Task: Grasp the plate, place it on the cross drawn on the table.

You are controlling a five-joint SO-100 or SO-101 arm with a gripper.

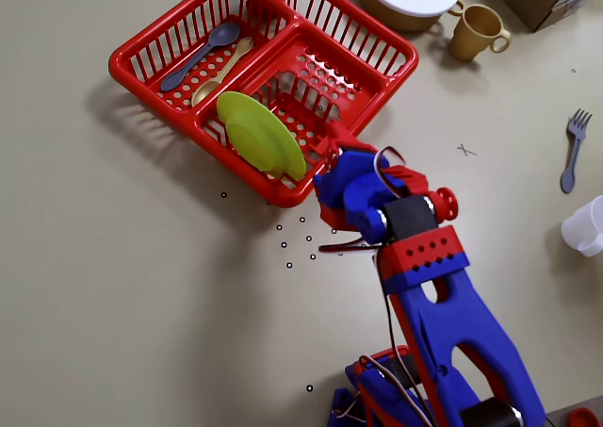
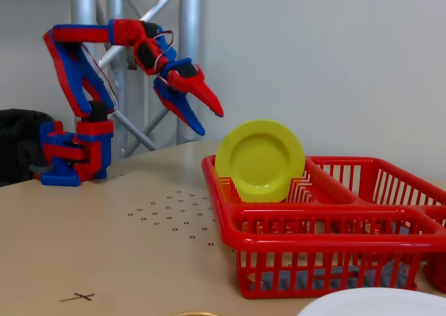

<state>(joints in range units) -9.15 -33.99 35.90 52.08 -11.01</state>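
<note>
We see the counter [image 1: 113, 286] first, beige and mostly bare, carrying a red rack [image 1: 141, 59] near its far edge in the overhead view. The arm [image 2: 73, 65] rises from its base and arches over toward that rack, presumably so it can come at the plate from above. The plate [image 2: 260, 160] stands on edge in the rack's slots (which is why it stays upright), leaning a little in the overhead view. The end effector [image 2: 210, 121] hangs in the air just left of the plate's upper rim in the fixed view, its jaws parted and holding nothing; it looks clear of the rim, though we cannot be sure. The cross [image 1: 465, 150] lies well away on bare counter.
</note>
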